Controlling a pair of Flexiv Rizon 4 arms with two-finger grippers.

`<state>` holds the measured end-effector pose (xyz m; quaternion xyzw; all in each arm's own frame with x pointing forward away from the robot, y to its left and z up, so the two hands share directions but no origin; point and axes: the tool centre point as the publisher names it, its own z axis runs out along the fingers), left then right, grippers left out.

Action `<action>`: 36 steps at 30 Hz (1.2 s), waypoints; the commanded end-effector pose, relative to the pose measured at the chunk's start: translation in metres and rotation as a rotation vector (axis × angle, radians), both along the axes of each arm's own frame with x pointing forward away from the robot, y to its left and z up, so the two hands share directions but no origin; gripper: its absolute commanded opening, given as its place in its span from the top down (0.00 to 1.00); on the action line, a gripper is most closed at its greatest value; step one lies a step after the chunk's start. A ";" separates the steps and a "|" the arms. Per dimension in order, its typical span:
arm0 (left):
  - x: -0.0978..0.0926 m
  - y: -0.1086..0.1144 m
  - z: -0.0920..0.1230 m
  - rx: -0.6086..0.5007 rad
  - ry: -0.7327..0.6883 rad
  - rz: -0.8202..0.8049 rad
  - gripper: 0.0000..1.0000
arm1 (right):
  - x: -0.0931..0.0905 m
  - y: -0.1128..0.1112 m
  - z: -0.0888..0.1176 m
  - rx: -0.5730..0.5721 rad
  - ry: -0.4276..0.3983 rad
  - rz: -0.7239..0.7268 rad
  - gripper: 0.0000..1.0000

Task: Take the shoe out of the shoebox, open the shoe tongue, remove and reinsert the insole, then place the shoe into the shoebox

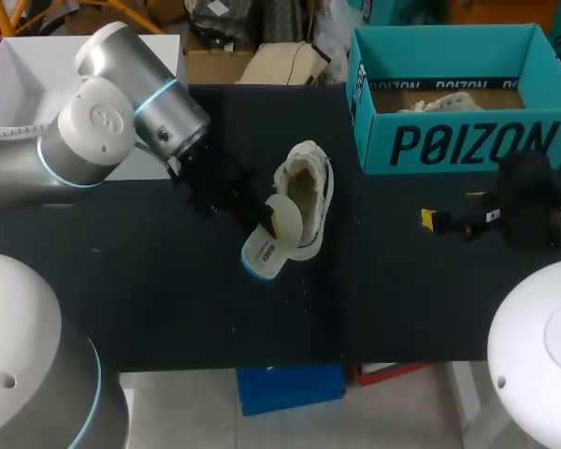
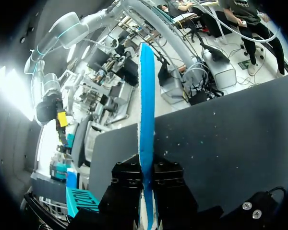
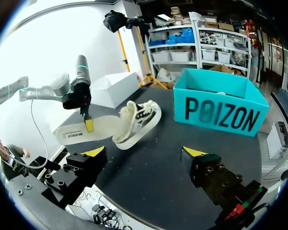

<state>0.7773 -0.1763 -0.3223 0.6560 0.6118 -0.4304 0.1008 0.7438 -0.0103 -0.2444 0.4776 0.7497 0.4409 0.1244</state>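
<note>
left hand (image 2: 146, 191) clamps insole (image 1: 262, 253) | shoe (image 1: 306, 196) opening at 1 o'clock from insole, long axes roughly aligned (left arm nearer) | right hand (image 1: 456, 211) spread, empty

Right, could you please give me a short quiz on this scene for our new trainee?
1. True or false: the shoe lies inside the shoebox.
2. Which gripper holds the insole: A left, B right, C neither?
3. Fill in: the right gripper has its fingers ____.
Key: 1 false, it lies on the table; 2 A, the left gripper is shut on it; 3 open.
</note>
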 end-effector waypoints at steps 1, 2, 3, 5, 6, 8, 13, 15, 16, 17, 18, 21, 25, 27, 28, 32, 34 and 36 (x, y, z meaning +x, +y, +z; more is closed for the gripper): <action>0.012 -0.010 -0.010 0.004 0.032 -0.030 1.00 | 0.001 -0.001 0.001 0.000 0.006 0.003 0.00; 0.013 -0.011 -0.012 0.008 0.034 -0.034 1.00 | 0.001 -0.001 0.001 0.000 0.006 0.003 0.00; 0.015 -0.012 -0.014 0.010 0.035 -0.035 1.00 | 0.001 -0.001 0.001 0.000 0.006 0.003 0.00; 0.019 -0.015 -0.017 0.014 0.041 -0.039 1.00 | 0.001 -0.001 0.001 0.000 0.006 0.003 0.00; 0.021 -0.016 -0.019 0.021 0.041 -0.039 1.00 | 0.001 -0.001 0.001 0.000 0.006 0.003 0.00; 0.025 -0.017 -0.022 0.030 0.038 -0.032 1.00 | 0.001 -0.001 0.001 0.000 0.006 0.003 0.00; 0.036 -0.020 -0.031 0.042 0.031 -0.030 1.00 | 0.001 -0.001 0.001 0.000 0.006 0.003 0.00; 0.041 -0.021 -0.033 0.039 0.034 -0.028 1.00 | 0.001 -0.001 0.001 0.000 0.006 0.003 0.00; 0.044 -0.023 -0.034 0.037 0.029 -0.029 1.00 | 0.001 -0.001 0.001 0.000 0.006 0.003 0.00; 0.047 -0.024 -0.036 0.042 0.022 -0.025 1.00 | 0.001 -0.001 0.001 0.000 0.006 0.003 0.00; 0.049 -0.025 -0.037 0.044 0.018 -0.024 1.00 | 0.001 -0.001 0.001 0.000 0.006 0.003 0.00; 0.056 -0.030 -0.041 0.052 0.002 -0.020 1.00 | 0.001 -0.001 0.001 0.000 0.006 0.003 0.00; 0.063 -0.035 -0.047 0.049 0.006 -0.017 1.00 | 0.001 -0.001 0.001 0.000 0.006 0.003 0.00; 0.067 -0.037 -0.049 0.060 -0.007 -0.011 1.00 | 0.001 -0.001 0.001 0.000 0.006 0.003 0.00; 0.069 -0.037 -0.050 0.067 -0.015 -0.008 1.00 | 0.001 -0.001 0.001 0.000 0.006 0.003 0.00; 0.078 -0.038 -0.053 0.056 -0.029 -0.002 1.00 | 0.001 -0.001 0.001 0.000 0.006 0.003 0.00; 0.083 -0.037 -0.055 0.052 -0.033 0.010 1.00 | 0.001 -0.001 0.001 0.000 0.006 0.003 0.00; 0.088 -0.036 -0.056 0.046 -0.043 0.027 1.00 | 0.001 -0.001 0.001 0.000 0.006 0.003 0.00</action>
